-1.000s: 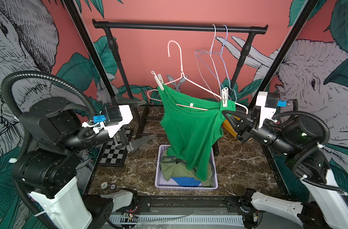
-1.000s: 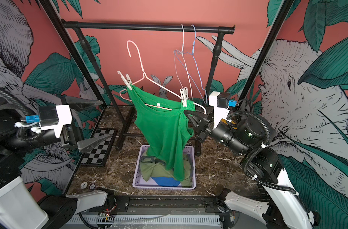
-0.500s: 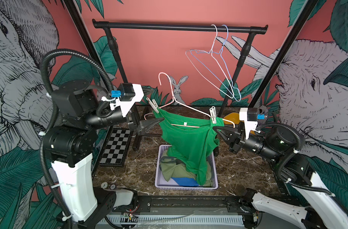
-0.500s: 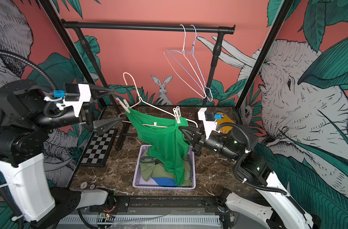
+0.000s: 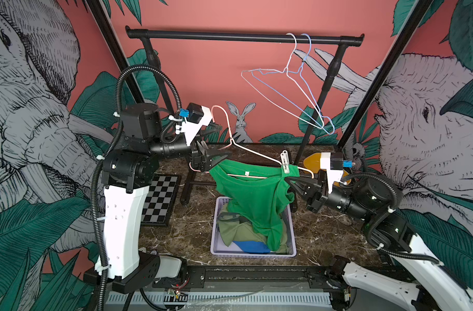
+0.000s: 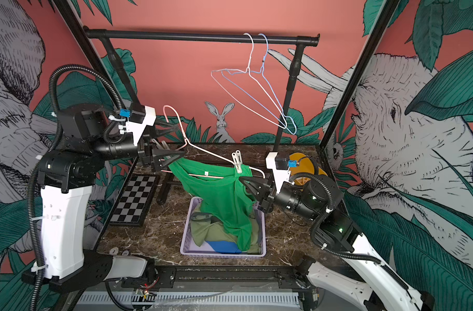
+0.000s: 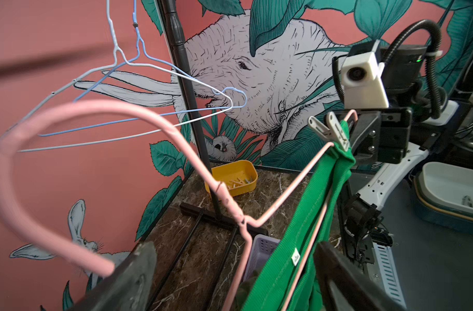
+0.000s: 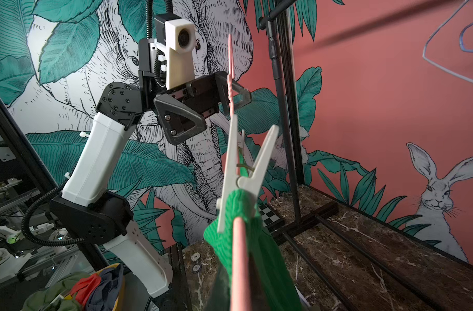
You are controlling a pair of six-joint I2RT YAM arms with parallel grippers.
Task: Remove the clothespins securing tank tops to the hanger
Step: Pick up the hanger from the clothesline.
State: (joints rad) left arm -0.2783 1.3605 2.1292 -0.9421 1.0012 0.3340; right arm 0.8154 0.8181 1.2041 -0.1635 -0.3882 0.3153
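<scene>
Two tops are off, the green top (image 5: pixel 257 199) is left on the pink hanger (image 7: pixel 81 107)
The olive top (image 5: pixel 238 231) and blue top (image 5: pixel 250 246) lie in the basket (image 5: pixel 230 253) under the pink hanger. The right clothespin (image 5: pixel 284 164), a white one, pins the green top near the hanger's right end, and a left clothespin (image 6: pixel 157 144) seems to sit at its left end. The right end effector (image 5: pixel 289 182) is closed on the hanger, just under the right clothespin. The left end effector (image 5: pixel 226 140) is wide open around the hanger's left end, right by the left clothespin, not squeezing it yet

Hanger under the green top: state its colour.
The hanger is pale pink; the left wrist view shows it best.
</scene>
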